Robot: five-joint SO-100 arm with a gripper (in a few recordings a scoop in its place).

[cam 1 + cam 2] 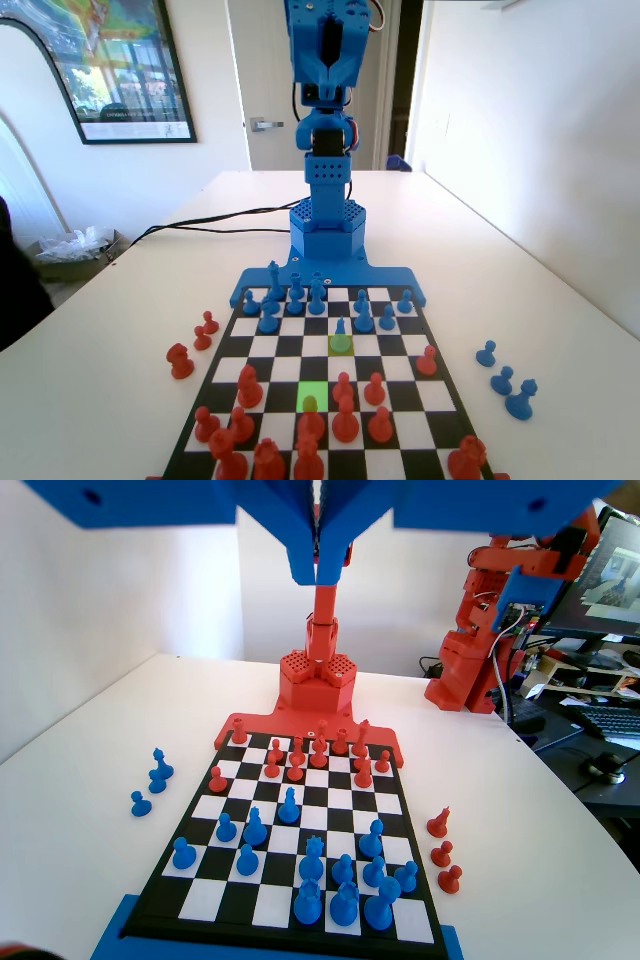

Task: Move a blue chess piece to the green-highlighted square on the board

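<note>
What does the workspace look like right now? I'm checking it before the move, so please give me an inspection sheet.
Surface: white table carrying the flat black-and-white checkered chessboard.
Job's things: small blue plastic chess piece on an olive square; bright lime green square nearer the fixed camera.
Clutter: three red plastic pieces and three blue plastic pieces off the board.
Grippers: blue two-finger end effector raised, jaws shut, empty.
Cables: black cables across the table.
Surroundings: framed picture, white door.
</note>
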